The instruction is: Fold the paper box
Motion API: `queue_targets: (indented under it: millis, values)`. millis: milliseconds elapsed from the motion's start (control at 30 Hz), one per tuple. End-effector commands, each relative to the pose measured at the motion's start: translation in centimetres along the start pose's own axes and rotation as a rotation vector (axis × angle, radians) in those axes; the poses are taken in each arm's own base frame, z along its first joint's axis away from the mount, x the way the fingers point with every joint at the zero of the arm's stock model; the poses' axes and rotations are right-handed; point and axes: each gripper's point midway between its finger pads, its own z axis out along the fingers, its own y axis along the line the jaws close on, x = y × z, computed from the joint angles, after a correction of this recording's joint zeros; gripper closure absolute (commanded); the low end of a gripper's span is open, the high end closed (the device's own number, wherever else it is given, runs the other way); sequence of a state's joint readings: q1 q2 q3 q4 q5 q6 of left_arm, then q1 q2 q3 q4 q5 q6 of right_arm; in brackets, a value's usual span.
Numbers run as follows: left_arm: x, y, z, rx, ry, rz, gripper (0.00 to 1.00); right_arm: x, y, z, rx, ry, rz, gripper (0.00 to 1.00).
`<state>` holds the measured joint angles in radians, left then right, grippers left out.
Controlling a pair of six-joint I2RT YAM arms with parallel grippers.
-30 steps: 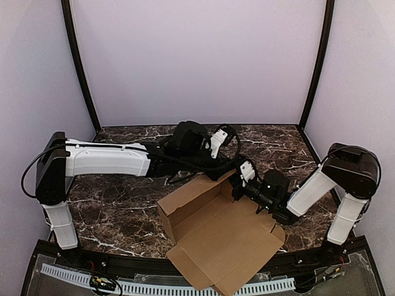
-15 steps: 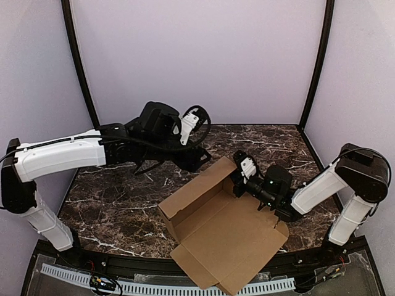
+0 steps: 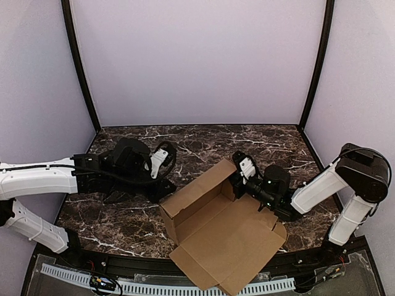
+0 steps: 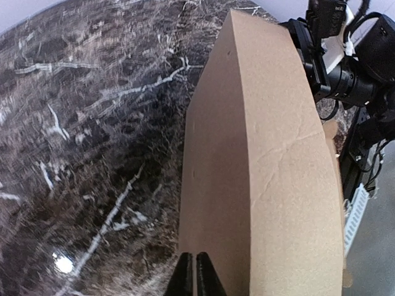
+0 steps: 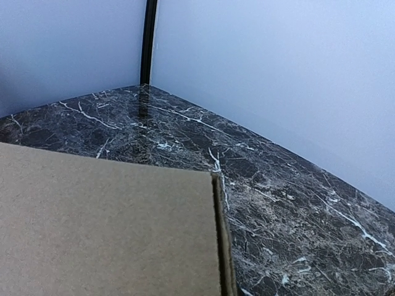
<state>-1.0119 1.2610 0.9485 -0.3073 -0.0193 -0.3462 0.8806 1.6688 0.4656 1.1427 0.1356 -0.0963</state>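
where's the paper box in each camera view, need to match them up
Top external: paper box lies open at centre bottom, one wall raised.
Left wrist: its raised wall fills the middle and right.
Right wrist: a cardboard panel of it fills the lower left.
Shared landmark: the dark marble table, seen in all three.

The paper box (image 3: pixel 222 237) lies on the worktop (image 3: pixel 123 219) at centre front, with one wall raised along its far side. The left claw (image 3: pixel 164 189) sits just left of that wall. The right claw (image 3: pixel 237 184) is at the wall's right end.
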Motion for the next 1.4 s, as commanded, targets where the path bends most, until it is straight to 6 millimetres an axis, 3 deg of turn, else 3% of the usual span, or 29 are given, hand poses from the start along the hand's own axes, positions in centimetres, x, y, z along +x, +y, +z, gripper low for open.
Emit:
queue_targets:
  millis: [0, 233, 433, 667, 800, 967, 1100, 1233, 1367]
  values:
    - [0.5, -1.0, -0.5, 0.072, -0.006, -0.071, 0.99, 0.7, -0.3, -0.1, 0.011, 0.035, 0.01, 0.78]
    - [-0.1, -1.1, -2.2, 0.077, -0.043, -0.081, 0.99, 1.5, -0.2, -0.1, 0.011, 0.072, 0.04, 0.49]
    - [-0.8, 1.2, -5.3, -0.048, -0.103, -0.075, 0.99, 1.6, 0.4, -1.1, -0.012, 0.132, 0.037, 0.34]
    - [1.6, 4.1, -8.3, -0.17, -0.088, -0.136, 0.99, 1.1, 1.7, -4.4, -0.1, 0.261, -0.016, 0.22]
    - [4.4, 4.2, -8.0, -0.148, -0.018, -0.209, 0.99, -2.1, 3.0, -6.6, -0.209, 0.321, -0.015, 0.2]
    - [8.9, 2.0, -5.2, 0.026, 0.085, -0.371, 0.99, -8.6, 6.1, -9.2, -0.398, 0.271, 0.032, 0.26]
    - [10.5, -0.1, -3.3, 0.177, 0.119, -0.463, 0.99, -13.3, 8.3, -9.3, -0.459, 0.204, 0.042, 0.34]
    - [10.4, -2.1, -2.4, 0.31, 0.122, -0.505, 0.99, -15.1, 10.6, -7.7, -0.508, 0.204, 0.113, 0.54]
    - [10.1, -2.9, -2.1, 0.36, 0.109, -0.521, 0.99, -15.3, 12.9, -5.8, -0.539, 0.226, 0.147, 0.73]
